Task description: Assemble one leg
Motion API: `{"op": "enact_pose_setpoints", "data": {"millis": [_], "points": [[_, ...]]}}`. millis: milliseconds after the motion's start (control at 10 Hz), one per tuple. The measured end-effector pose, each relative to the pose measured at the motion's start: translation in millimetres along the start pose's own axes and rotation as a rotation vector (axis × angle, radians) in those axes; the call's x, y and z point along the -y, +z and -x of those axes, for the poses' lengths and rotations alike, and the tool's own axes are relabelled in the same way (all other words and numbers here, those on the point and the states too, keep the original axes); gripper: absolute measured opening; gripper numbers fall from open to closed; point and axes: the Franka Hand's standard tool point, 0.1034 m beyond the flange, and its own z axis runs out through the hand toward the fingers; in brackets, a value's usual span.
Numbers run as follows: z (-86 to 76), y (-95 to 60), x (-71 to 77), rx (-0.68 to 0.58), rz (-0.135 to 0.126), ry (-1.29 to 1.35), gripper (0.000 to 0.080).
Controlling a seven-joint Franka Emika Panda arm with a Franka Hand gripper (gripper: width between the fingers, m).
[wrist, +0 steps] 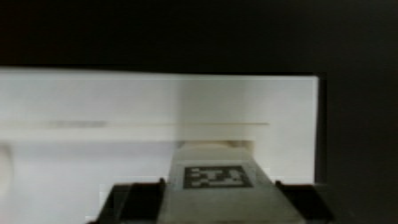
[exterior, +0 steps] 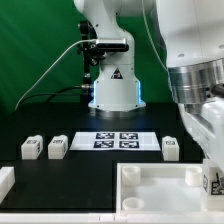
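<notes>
My gripper (wrist: 217, 200) is shut on a leg (wrist: 217, 176), a small white block with a black-and-white tag, held between the two dark fingers (wrist: 134, 200). Below it lies the flat white face of the large tray (wrist: 107, 110). In the exterior view the gripper (exterior: 212, 178) hangs at the right edge, over the tray's (exterior: 150, 175) right side, with the held leg's tag just showing (exterior: 215, 184). Three more legs lie on the black table: two at the exterior view's left (exterior: 31, 148) (exterior: 57, 147) and one at the right (exterior: 171, 148).
The marker board (exterior: 118, 140) lies between the loose legs. The robot's base (exterior: 112, 85) stands behind it. A white piece (exterior: 5, 182) shows at the lower left edge of the exterior view.
</notes>
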Motion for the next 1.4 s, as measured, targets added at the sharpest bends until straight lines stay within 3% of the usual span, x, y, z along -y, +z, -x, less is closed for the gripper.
{"op": "enact_pose_setpoints", "data": {"millis": [100, 400, 500, 600, 700, 800, 900, 1100, 1300, 1400], "points": [[0.5, -0.3, 1.5, -0.005, -0.024, 0.117, 0.0291], [-8.0, -1.6, 2.8, -0.018, -0.011, 0.195, 0.0295], [-7.2, -1.1, 2.2, -0.018, -0.011, 0.193, 0.0371], [-7.2, -0.6, 1.8, -0.019, -0.010, 0.189, 0.0371], [-6.4, -0.5, 1.2, -0.018, -0.010, 0.182, 0.0553], [-2.7, -2.2, -5.1, -0.012, -0.011, 0.110, 0.0553], [0.2, -6.8, -12.8, 0.001, -0.025, 0.108, 0.0629], [6.4, -22.6, -21.8, 0.013, -0.040, 0.098, 0.0643], [21.0, -45.0, -13.1, 0.039, -0.069, 0.100, 0.0649], [18.1, -40.5, -15.2, 0.033, -0.063, 0.093, 0.0649]]}}
